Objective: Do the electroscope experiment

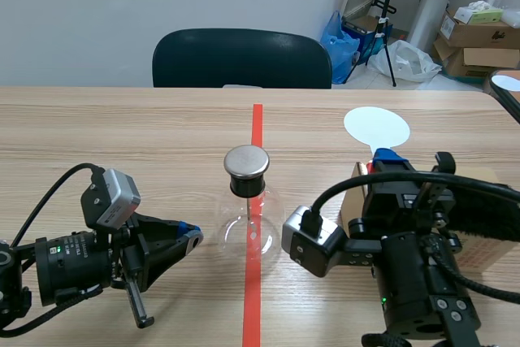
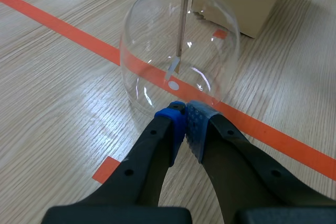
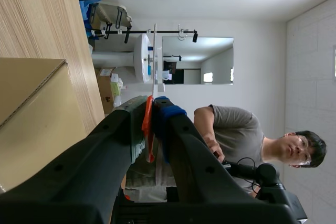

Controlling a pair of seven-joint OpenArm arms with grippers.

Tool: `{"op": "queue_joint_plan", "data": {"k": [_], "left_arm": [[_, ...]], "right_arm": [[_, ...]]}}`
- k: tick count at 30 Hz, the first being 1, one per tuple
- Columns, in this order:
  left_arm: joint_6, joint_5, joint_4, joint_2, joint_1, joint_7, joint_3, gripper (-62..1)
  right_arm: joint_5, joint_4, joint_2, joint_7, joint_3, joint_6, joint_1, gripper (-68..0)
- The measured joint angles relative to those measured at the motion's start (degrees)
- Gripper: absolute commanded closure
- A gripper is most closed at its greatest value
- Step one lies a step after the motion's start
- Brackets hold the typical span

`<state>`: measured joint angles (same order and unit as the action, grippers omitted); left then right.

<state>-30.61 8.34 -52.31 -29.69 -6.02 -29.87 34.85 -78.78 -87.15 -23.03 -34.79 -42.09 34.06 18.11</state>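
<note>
- I have the left gripper [image 2: 185, 124] low over the table [image 1: 122, 136]; its blue pads are pressed together on nothing, just short of the electroscope flask [image 2: 152, 40];
- the flask stands upright on the red tape line at the table's middle; a metal cap [image 1: 246, 162] sits on top and a thin rod [image 2: 184, 19] hangs inside;
- my right gripper [image 3: 151, 114] pinches the orange handle [image 3: 148, 140] of a white disc paddle [image 1: 376, 126], held upright beside a cardboard box [image 1: 483, 180], apart from the flask.

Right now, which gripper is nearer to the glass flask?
Left. The left gripper sits shut just beside the flask at its base; the right gripper is farther off, raised by the cardboard box, holding the white paddle.
</note>
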Motion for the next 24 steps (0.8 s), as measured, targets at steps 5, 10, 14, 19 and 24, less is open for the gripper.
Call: {"op": "queue_joint_plan", "data": {"k": [5, 10, 14, 19, 24], "left_arm": [[0.00, 0.00, 0.00, 0.00, 0.00, 0.02, 0.00, -3.2], [0.00, 0.00, 0.00, 0.00, 0.00, 0.00, 0.00, -3.2], [0.00, 0.00, 0.00, 0.00, 0.00, 0.02, 0.00, -3.2], [-0.04, -0.02, 0.00, -0.04, 0.00, -0.31, 0.00, -3.2], [0.00, 0.00, -0.04, -0.79, 0.46, -3.17, 0.00, -3.2]], "right_arm": [[0.26, 0.00, 0.42, 2.05, 2.03, 0.63, 1.55, -1.1], [0.37, 0.00, 2.27, 7.56, 9.25, 3.43, 6.10, -1.1], [0.35, -0.02, 5.22, 14.56, 16.31, 4.37, 9.70, -1.1], [0.20, -0.07, 10.12, 24.92, 26.62, 7.89, 14.88, -1.0], [2.73, -0.07, 14.78, 35.82, 35.76, 7.50, 18.36, -1.0]]}}
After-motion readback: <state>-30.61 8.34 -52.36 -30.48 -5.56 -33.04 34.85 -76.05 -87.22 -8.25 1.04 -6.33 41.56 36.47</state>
